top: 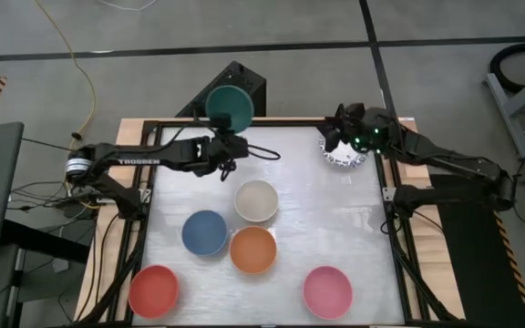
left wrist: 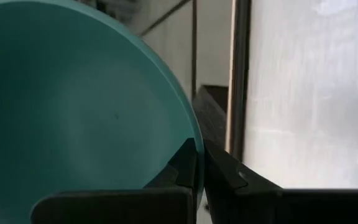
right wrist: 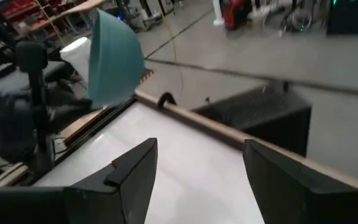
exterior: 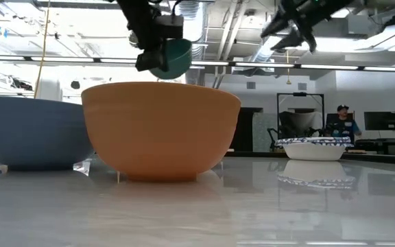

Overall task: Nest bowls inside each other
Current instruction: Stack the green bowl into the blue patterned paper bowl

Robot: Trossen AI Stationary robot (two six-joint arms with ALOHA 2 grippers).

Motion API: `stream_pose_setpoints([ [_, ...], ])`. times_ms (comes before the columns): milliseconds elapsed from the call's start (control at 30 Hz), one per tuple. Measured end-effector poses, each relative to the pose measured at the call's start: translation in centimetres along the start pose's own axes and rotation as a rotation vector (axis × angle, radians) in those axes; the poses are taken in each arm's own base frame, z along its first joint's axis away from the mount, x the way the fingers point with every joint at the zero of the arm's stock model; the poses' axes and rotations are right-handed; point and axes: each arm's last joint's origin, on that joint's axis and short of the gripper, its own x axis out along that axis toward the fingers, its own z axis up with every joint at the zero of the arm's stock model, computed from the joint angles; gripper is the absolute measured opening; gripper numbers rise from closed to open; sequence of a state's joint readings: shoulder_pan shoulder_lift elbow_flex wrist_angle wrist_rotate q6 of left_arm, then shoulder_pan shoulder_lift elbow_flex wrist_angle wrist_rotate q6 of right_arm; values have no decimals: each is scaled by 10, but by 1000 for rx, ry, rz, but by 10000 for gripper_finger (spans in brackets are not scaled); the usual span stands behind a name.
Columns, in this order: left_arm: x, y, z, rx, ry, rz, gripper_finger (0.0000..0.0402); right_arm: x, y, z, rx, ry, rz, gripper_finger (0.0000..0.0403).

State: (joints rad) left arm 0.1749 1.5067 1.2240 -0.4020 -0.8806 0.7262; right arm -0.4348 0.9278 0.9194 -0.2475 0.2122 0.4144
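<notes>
My left gripper [top: 225,138] is shut on a teal bowl [top: 229,107] held high over the table's far edge; the low view shows the bowl [exterior: 177,58] in the air. My right gripper [right wrist: 197,168] stands open with nothing between its fingers, raised at the far right [top: 335,137] over a white bowl with a blue-patterned rim [top: 344,158], which rests on the table. Cream [top: 256,200], blue [top: 205,232], orange [top: 252,250], red [top: 154,291] and pink [top: 327,292] bowls each sit apart on their bases. My left gripper pinches the teal bowl's rim [left wrist: 195,155], one finger [left wrist: 180,167] inside the bowl and one finger [left wrist: 227,172] outside it. The fingers reach toward the table's far edge, slanting a little downward. The bowl is lifted clear of the table and tilted.
A black box [top: 240,82] stands beyond the table's far edge, under the teal bowl. Bare tabletop lies between the cream bowl and the patterned bowl [top: 308,196]. A person [exterior: 341,122] is far off in the room behind.
</notes>
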Motion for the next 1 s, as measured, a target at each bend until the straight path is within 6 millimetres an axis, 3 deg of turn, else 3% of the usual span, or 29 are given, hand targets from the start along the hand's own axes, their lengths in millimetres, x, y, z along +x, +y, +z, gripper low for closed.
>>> stream_pose_setpoints([
  [133, 4, 0, 10, 112, -46, 34, 0, 11, 15, 22, -113, -12, -30, 260],
  [367, 24, -19, 20, 492, -12, 48, 0, 38, 39, 49, -231, -23, -122, 260],
  [700, 49, -43, 32, 615, 58, 99, 0, 76, 60, 40, -381, 28, -182, 260],
  [1000, 51, -41, 38, 609, 26, 140, 0, 84, 65, 34, -457, 23, -241, 260],
])
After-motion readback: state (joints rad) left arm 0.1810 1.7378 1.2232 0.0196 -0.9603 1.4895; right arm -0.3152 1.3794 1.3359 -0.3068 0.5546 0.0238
